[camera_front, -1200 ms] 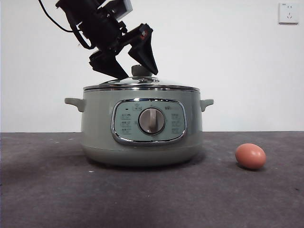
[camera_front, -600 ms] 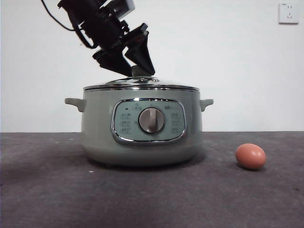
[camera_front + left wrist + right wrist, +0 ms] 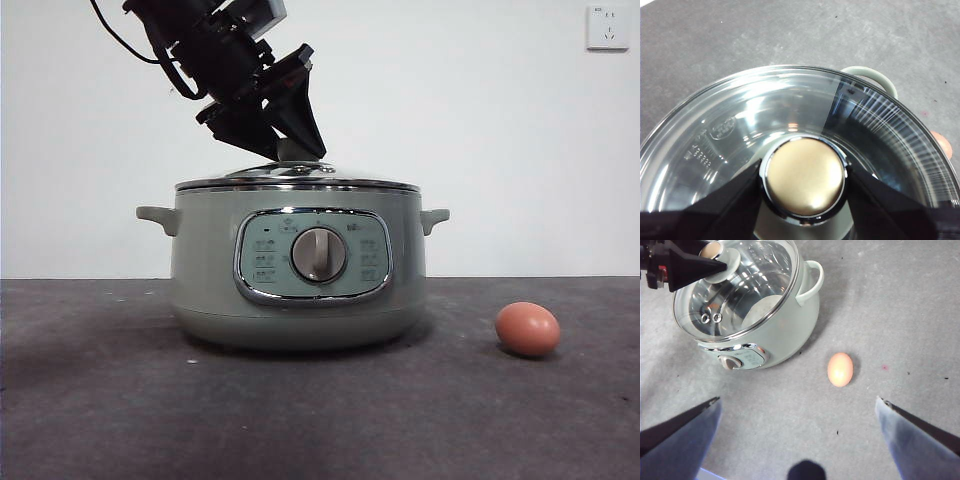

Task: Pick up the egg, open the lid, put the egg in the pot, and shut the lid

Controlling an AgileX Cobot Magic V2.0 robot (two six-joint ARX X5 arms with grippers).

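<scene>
Right now the egg (image 3: 527,329) lies on the table (image 3: 100,400), well apart from the right gripper (image 3: 800,405), which hangs wide open. Behind, the left gripper (image 3: 285,150) clenches the knob (image 3: 805,177) w/ the lid (image 3: 297,180) seated on the pot (image 3: 297,270). Step: lid-opening; next prob. a straight lift, egg not yet picked.

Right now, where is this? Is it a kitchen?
Probably not a real kitchen; more likely a robot test room. A green pot and an egg sit alone on a grey table before a bare white wall with one socket.
</scene>
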